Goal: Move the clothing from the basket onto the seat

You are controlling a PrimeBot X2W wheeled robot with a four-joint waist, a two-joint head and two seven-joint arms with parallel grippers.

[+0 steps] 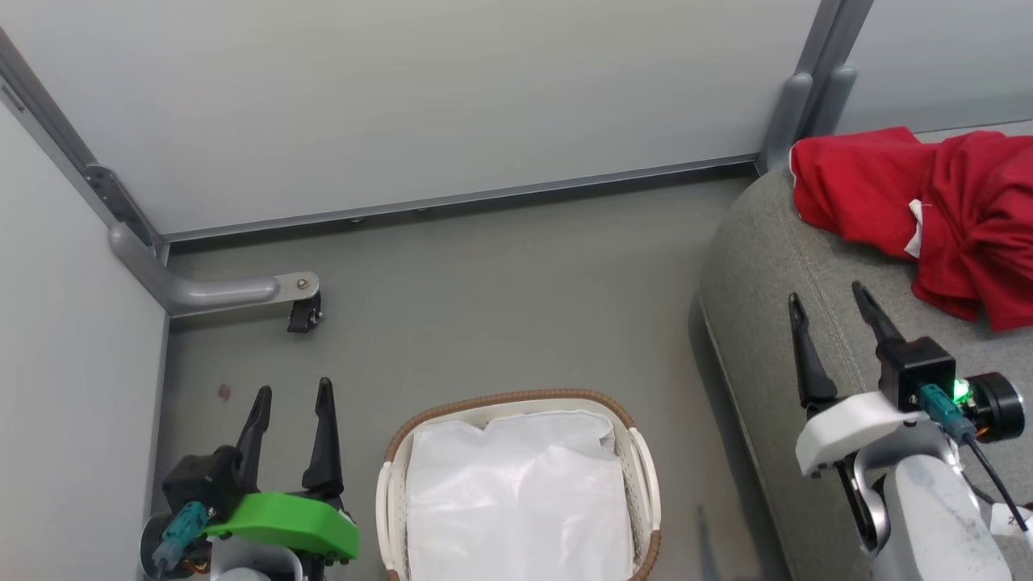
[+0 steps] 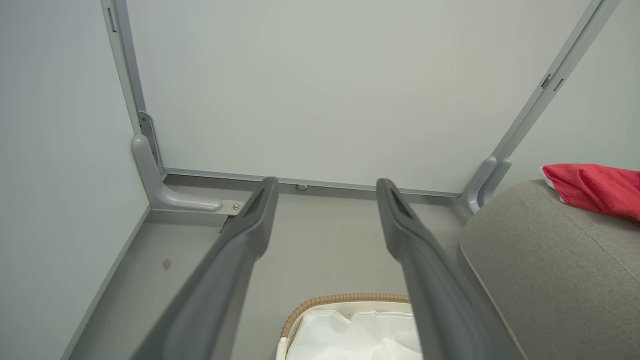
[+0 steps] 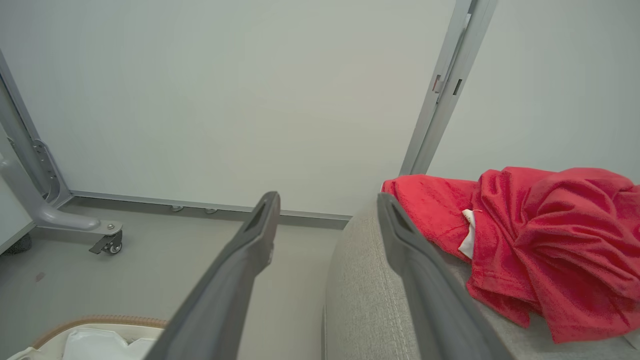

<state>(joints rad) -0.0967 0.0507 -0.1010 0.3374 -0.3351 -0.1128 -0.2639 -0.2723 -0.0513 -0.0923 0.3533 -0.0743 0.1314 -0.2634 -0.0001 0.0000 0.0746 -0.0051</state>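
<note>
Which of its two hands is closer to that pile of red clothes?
The right hand: open over the grey seat, just short of the red clothes. The left hand, also open, is over the floor beyond the basket.

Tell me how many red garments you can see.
2. A flatter red garment lies on the seat near its corner; a bunched red garment overlaps it on the right. The basket holds a white liner that might hide more.

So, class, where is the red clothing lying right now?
In the head view the red clothing lies heaped on the grey seat at upper right, beyond the open right gripper.
</note>
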